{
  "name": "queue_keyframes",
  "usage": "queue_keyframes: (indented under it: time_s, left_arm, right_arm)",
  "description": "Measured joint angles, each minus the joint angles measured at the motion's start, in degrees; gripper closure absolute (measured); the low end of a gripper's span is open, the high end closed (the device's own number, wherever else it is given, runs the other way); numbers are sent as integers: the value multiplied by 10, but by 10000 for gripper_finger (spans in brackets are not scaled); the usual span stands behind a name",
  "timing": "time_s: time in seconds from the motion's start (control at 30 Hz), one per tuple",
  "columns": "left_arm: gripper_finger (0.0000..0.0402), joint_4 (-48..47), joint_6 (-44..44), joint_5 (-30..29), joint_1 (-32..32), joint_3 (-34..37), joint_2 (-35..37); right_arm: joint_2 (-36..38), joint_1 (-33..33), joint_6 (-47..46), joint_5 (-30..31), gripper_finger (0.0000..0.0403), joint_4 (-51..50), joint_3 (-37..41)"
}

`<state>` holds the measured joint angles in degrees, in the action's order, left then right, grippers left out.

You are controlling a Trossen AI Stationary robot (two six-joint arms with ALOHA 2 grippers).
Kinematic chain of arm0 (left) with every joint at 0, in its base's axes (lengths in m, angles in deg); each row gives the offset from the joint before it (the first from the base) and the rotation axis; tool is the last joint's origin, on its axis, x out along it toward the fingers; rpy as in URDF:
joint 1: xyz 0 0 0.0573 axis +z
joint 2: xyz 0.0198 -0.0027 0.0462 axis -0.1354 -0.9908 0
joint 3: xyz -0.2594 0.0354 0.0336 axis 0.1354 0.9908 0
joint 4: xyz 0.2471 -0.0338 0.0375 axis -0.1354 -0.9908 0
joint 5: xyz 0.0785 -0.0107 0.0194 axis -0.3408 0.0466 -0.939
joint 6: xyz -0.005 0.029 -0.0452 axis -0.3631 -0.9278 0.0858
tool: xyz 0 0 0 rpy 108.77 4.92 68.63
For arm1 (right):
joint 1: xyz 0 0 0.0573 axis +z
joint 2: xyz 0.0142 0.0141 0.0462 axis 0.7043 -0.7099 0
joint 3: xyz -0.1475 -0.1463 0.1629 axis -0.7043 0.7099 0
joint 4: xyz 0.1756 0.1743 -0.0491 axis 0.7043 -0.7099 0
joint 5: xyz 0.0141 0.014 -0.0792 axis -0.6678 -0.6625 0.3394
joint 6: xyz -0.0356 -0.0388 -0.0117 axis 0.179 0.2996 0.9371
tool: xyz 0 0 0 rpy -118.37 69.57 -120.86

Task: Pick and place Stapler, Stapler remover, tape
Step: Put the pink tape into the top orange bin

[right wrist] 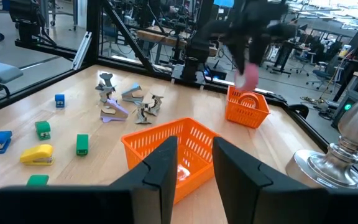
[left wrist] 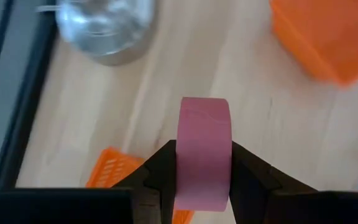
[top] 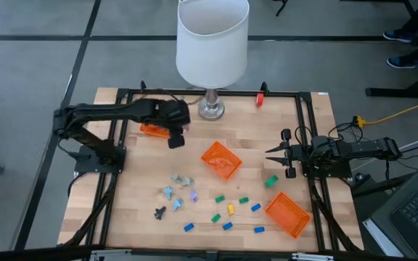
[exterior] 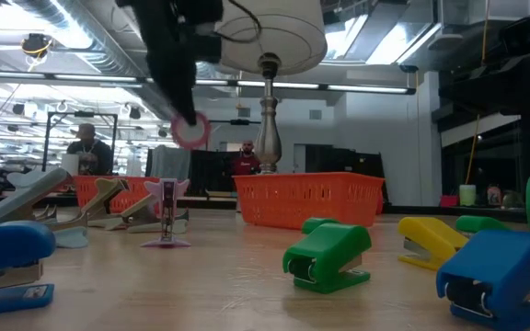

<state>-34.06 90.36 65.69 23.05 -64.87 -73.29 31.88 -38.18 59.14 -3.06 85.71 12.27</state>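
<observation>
Pink tape roll [left wrist: 204,152] upright between fingers of left gripper [left wrist: 202,177], raised above table [top: 194,156] near orange basket [top: 153,130]. Clamped narrowly on roll's flat sides.

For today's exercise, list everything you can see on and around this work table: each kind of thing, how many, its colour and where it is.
Pink tape roll: one, held above the table's left rear.
Baskets: three, orange; left rear, centre, right front.
Small staplers: about ten, blue, green, yellow, scattered front centre.
Staple removers: a pale cluster, front left.
Lamp: one, white shade, silver base, rear centre.
Red item: one, rear edge.
Left gripper: clamped on the tape.
Right gripper: waiting at the right.
</observation>
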Motion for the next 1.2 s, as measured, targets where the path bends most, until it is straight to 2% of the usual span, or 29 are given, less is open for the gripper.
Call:
queue_keyframes:
  time_s: [0.17,0.33,0.87,1.0,1.2]
  left_arm:
    - [297,2,122,-83,3,9,53]
    - [291,0,191,-135,3,55,105]
    - [294,13,339,-219,3,207,234]
    - [291,14,365,-240,7,234,254]
    - [292,14,377,-241,36,254,264]
  right_arm:
    - [0,0,0,0,297,0,0]
    - [0,0,0,0,297,0,0]
    - [0,0,0,0,297,0,0]
    - [0,0,0,0,297,0,0]
    - [0,0,0,0,297,0,0]
